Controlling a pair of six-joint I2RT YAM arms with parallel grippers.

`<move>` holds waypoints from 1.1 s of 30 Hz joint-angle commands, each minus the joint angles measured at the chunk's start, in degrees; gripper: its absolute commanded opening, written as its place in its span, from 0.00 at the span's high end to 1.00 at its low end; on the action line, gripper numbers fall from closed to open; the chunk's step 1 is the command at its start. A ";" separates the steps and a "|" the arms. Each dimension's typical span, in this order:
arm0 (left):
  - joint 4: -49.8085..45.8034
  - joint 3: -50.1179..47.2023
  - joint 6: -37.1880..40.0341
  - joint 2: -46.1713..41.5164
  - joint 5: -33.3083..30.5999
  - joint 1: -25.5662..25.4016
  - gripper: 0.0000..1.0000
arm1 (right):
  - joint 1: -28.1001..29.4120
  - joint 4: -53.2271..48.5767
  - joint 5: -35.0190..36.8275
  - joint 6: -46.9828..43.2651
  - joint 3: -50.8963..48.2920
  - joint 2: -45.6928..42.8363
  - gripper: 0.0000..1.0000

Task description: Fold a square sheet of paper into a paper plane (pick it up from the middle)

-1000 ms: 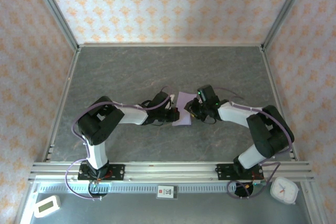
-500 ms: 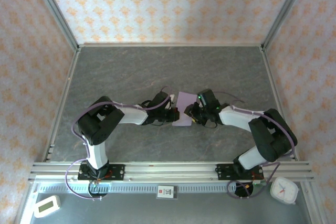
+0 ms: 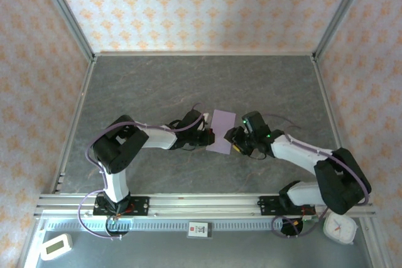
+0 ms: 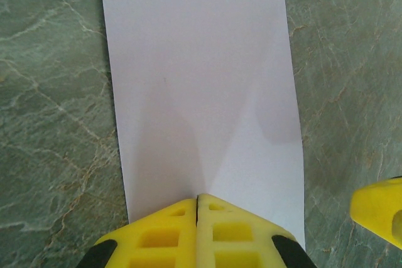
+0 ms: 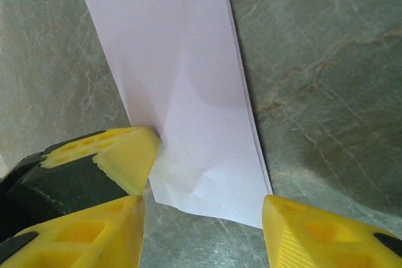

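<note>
Items logged, left to right. Your left end effector (image 3: 209, 137): one, fingers pressed together and resting on top of the sheet of paper (image 3: 221, 131), likely to anchor it for creasing. Sheet of paper: one, lavender, folded to a narrow strip, lay on the tabletop (image 3: 157, 86) between both arms. Your right end effector (image 3: 235, 142): one, jaws stood apart, straddling the strip's corner without gripping, probably ready to take a fresh hold.

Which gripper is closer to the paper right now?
Left. The left gripper is shut with its tips touching the paper inside its edges; the right gripper is open, fingers either side of its near end.
</note>
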 commanded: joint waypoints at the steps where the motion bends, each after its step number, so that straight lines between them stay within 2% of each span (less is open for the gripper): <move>1: -4.91 -1.68 -0.01 1.40 0.06 0.04 1.00 | 0.54 1.90 0.65 1.98 -0.94 0.39 0.48; 13: -5.07 -1.53 0.03 1.58 -0.04 0.04 1.00 | 2.20 7.86 -1.28 2.25 1.56 9.19 0.51; 26: -4.37 -2.50 -0.28 1.05 0.05 0.04 1.00 | 2.21 8.23 -0.74 1.68 6.40 10.49 0.55; 33: -4.17 -2.80 -0.24 1.10 0.33 0.03 1.00 | 2.19 9.44 -0.79 1.37 5.96 10.37 0.47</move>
